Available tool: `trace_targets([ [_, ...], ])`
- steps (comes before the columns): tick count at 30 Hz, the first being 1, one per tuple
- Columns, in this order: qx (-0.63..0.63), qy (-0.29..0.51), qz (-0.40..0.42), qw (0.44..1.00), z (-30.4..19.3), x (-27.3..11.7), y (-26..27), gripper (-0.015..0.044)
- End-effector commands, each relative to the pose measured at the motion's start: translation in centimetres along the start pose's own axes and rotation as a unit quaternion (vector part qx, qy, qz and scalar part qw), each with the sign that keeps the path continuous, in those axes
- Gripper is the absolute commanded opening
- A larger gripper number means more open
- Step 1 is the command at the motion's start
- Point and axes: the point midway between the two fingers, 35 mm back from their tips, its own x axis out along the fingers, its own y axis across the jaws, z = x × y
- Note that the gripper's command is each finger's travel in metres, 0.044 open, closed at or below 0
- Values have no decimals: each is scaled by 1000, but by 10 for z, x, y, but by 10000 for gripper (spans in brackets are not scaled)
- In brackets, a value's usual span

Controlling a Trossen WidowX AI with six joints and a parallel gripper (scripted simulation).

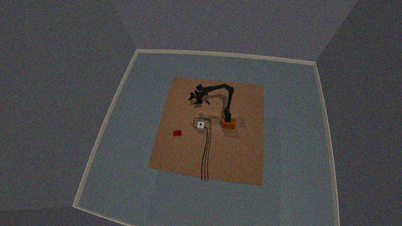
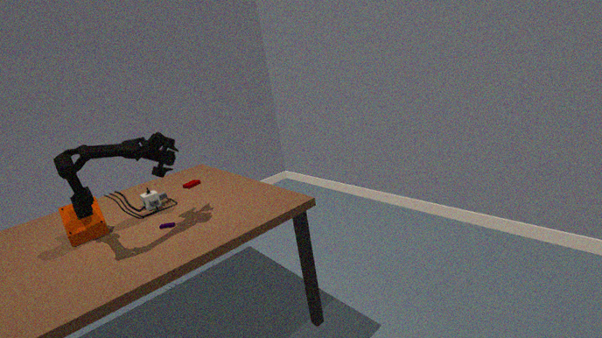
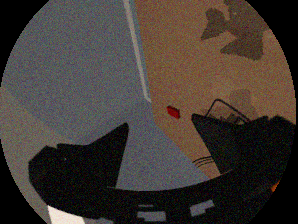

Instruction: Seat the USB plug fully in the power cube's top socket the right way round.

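The white power cube stands on the table. A small dark plug stands upright in its top; its orientation and depth are too small to tell. My gripper is open and empty. It is high above the table, away from the cube and beyond the purple piece as seen from the arm's base. In the wrist view the right finger hides most of the cube area.
Black cables run from the cube across the table, one looping around it. A grey plug is at its side. A red block and a purple piece lie apart.
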Motion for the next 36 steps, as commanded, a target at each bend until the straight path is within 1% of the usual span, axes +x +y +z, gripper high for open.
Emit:
trace_targets([
  [1, 83, 39, -136, 987, -57, 38, -30, 440],
  [4, 121, 34, -231, 965, -95, 53, -54, 440],
  [7, 143, 3, -322, 936, -131, 61, -80, 440],
  [10, 145, -56, -399, 904, -161, 62, -104, 440],
  [13, 128, -138, -451, 872, -187, 59, -125, 440],
  [15, 114, -180, -464, 860, -197, 58, -132, 440],
  [17, 109, -194, -466, 856, -201, 58, -134, 440],
  [36, 109, -194, -466, 856, -200, 62, -139, 440],
])
